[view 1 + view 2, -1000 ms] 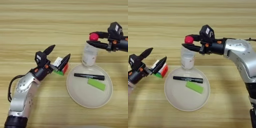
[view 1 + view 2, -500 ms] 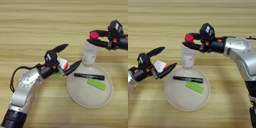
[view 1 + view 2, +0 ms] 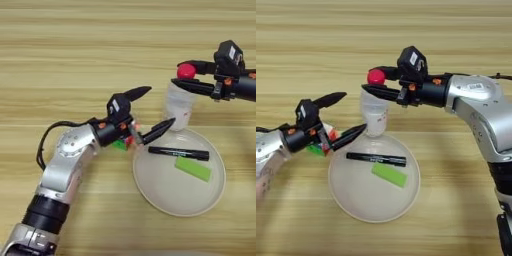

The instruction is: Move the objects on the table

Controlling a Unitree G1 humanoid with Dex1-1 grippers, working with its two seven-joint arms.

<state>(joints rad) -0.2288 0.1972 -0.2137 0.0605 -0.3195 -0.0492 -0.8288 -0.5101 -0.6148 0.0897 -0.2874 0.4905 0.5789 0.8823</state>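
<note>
Two grippers are at work on your table (image 3: 60, 45); the right gripper (image 3: 372, 84) has its fingers clenched around the neck of the clear bottle (image 3: 375, 116), just under the red cap (image 3: 375, 76), and the bottle stands upright below the jaws, its base touching or just beside the far rim of the cream plate (image 3: 150, 197); I cannot tell which. Your left gripper (image 3: 152, 111) is spread wide and grasps nothing; one finger points up and one reaches toward the plate rim. Behind these jaws, close to the wrist, sits a small block with red, green and white faces (image 3: 123, 143). Inside the plate, beyond the lower finger, lie the black marker (image 3: 178, 152) and the green block (image 3: 192, 168), near each other but apart. I judge the bottle light, thin and smooth, so hold it at the neck; the marker may roll, so pinch it across the middle; the green block looks stiff and flat, take it by its long edges.
</note>
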